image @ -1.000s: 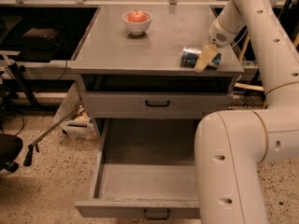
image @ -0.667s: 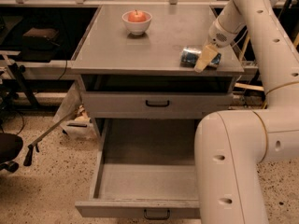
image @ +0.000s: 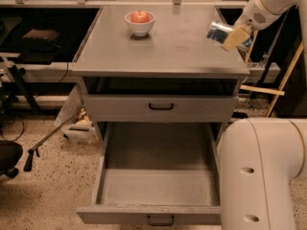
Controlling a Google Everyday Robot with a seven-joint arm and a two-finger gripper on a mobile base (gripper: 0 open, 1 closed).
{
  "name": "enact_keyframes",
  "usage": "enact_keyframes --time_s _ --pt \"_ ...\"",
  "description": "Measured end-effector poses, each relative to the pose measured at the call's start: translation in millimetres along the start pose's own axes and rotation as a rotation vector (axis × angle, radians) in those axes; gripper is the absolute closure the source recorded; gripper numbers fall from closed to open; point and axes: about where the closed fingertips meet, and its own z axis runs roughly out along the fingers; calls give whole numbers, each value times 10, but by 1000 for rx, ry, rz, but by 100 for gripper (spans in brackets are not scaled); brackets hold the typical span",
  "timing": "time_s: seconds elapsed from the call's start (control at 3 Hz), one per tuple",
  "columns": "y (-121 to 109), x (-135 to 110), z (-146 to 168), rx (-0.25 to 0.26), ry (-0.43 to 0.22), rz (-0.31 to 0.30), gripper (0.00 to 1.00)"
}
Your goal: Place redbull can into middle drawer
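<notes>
The can [image: 217, 30] lies sideways, clamped in the gripper [image: 231, 36] over the right edge of the top [image: 163, 47], its long axis sticking out left of the jaws, the open drawer [image: 158, 188] well below and leftward.

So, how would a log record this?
claw: shut on can, above right edge of table | lower drawer: open | can: not yet inside

The white, rounded robot arm [image: 259, 176] bulks at lower right and re-enters from the upper right corner. There its tan two-finger gripper [image: 233, 37] clamps the slim blue-and-silver redbull can [image: 217, 31].
</notes>
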Motion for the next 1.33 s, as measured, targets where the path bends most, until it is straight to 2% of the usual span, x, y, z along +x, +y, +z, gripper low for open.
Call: enact_keyframes --time_s 0.33,0.67,1.0,1.33 --pt "56 726 -125 3 32 174 100" --pt "256 1793 -134 22 106 411 100" --pt "332 2187 -65 55 107 509 100" --pt "272 2159 -19 69 91 508 100"
